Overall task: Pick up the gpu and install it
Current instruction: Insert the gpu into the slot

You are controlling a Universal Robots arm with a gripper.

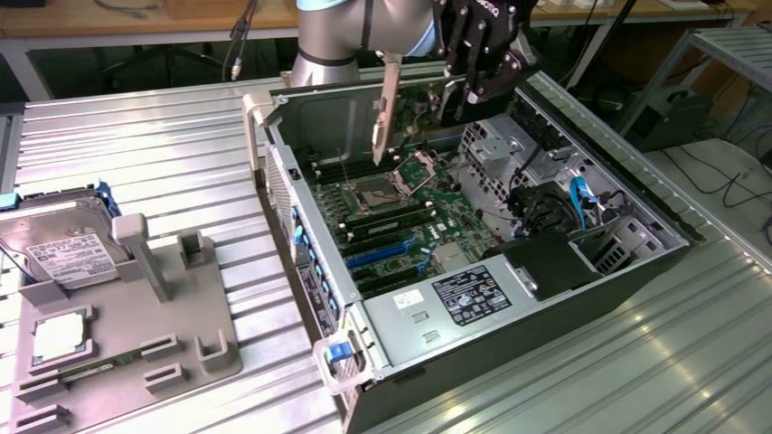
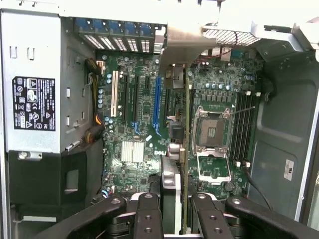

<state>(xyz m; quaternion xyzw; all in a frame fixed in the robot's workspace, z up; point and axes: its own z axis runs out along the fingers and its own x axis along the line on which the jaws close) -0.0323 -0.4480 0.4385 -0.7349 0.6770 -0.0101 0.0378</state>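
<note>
exterior view's left: grey fixture point(image 1: 169, 334) with hard drive point(image 1: 67, 253) on ribbed metal table point(image 1: 157, 154), bare slats behind | centre: open computer case point(image 1: 284, 181), motherboard point(image 1: 399, 217) exposed | far centre: gripper point(image 1: 483, 72) part-closed, clamping gpu point(image 1: 386, 117) on edge above the board | right: table edge, floor cables point(image 1: 724, 185)

Thin gpu point(image 1: 388, 108) upright, edge-on above the motherboard point(image 1: 449, 213)

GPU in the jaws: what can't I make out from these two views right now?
- Connector edge of the gpu: the wrist view sees the card edge-on.
- Slot beneath it on the motherboard: wrist view, covered by the card and cooler.
- Where the jaws meet the card: exterior view, their dark housing hides it.
- Power supply label: print too small in both views.
</note>
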